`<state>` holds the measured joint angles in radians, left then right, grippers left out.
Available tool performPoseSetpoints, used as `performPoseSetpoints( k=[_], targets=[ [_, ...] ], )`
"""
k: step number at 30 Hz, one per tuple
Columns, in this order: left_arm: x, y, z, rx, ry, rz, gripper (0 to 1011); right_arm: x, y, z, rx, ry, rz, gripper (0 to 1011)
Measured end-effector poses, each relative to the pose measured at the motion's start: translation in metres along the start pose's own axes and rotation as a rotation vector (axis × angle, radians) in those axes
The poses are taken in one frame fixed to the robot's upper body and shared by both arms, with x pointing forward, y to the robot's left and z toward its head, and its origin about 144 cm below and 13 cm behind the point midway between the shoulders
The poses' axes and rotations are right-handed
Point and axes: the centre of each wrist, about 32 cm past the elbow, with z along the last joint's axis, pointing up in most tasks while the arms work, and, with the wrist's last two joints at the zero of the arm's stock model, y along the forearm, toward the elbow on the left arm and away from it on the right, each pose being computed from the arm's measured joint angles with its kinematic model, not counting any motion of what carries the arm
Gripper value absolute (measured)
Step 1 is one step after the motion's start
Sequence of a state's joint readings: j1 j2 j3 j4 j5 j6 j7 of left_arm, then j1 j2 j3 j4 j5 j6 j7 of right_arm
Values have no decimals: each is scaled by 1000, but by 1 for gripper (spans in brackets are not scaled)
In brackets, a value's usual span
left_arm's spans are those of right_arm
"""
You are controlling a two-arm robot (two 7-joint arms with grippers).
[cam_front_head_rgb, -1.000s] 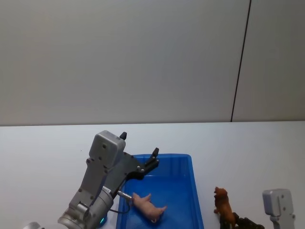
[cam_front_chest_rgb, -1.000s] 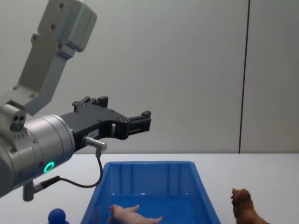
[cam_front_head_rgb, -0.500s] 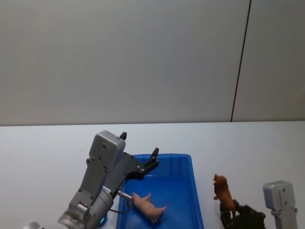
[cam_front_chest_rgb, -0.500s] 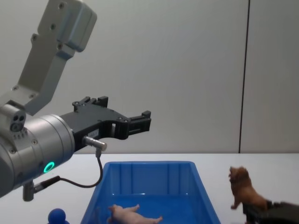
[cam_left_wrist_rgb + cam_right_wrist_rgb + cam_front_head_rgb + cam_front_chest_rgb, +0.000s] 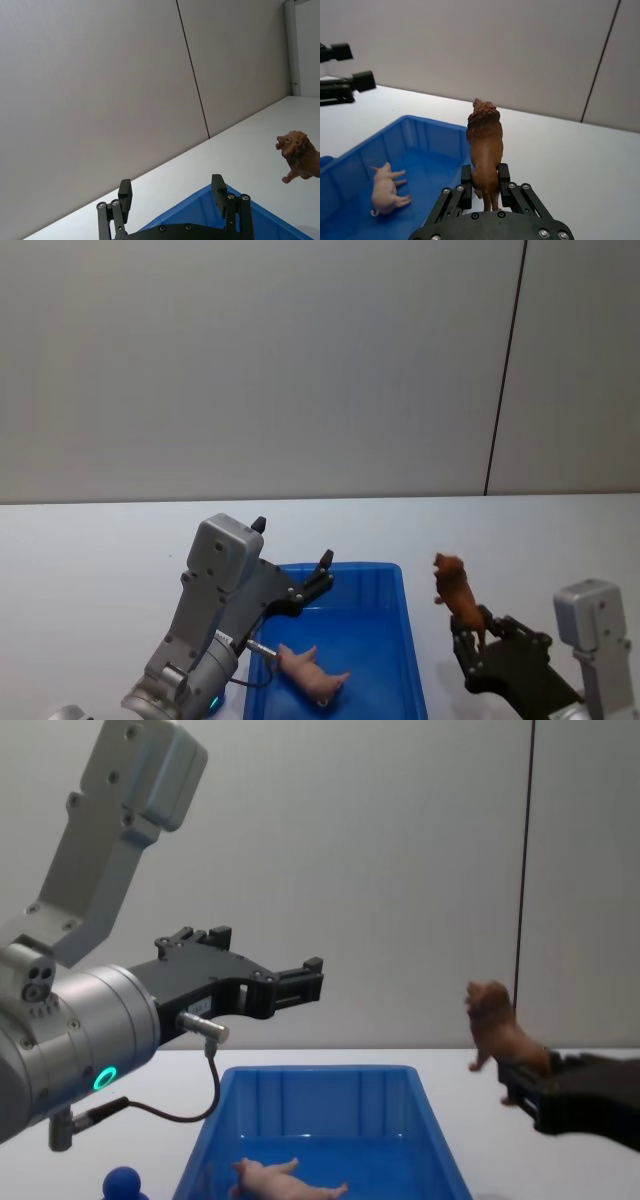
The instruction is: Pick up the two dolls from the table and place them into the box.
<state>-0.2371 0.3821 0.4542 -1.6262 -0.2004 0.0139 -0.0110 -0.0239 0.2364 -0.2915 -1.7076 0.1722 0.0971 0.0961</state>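
Above white table [image 5: 90, 540], right gripper [image 5: 470, 636] clamps lion [image 5: 456, 594] aloft beside the box [image 5: 404, 592].

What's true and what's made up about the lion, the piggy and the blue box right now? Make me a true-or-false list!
1. The pink pig lies on its side inside the blue box. True.
2. The lion is standing on the table. False: the right gripper is shut on it and holds it up in the air.
3. The left gripper is holding the pig. False: it is open and empty, up above the box's far end.
4. The lion is to the right of the box, not in it yet. True.
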Motion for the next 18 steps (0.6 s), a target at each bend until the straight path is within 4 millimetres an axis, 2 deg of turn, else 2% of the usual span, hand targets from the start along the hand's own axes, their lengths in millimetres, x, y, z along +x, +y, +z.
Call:
performPoseSetpoints(
  k=[8, 16, 18],
  targets=[
    [0, 0, 0, 0, 0, 0, 1001, 4, 11, 8, 34, -12, 81, 296],
    [0, 0, 0, 0, 0, 0, 1001, 4, 31, 11, 10, 7, 186, 298],
    [0, 0, 0, 0, 0, 0, 1001, 4, 37, 10, -2, 16, 213, 357]
  ],
)
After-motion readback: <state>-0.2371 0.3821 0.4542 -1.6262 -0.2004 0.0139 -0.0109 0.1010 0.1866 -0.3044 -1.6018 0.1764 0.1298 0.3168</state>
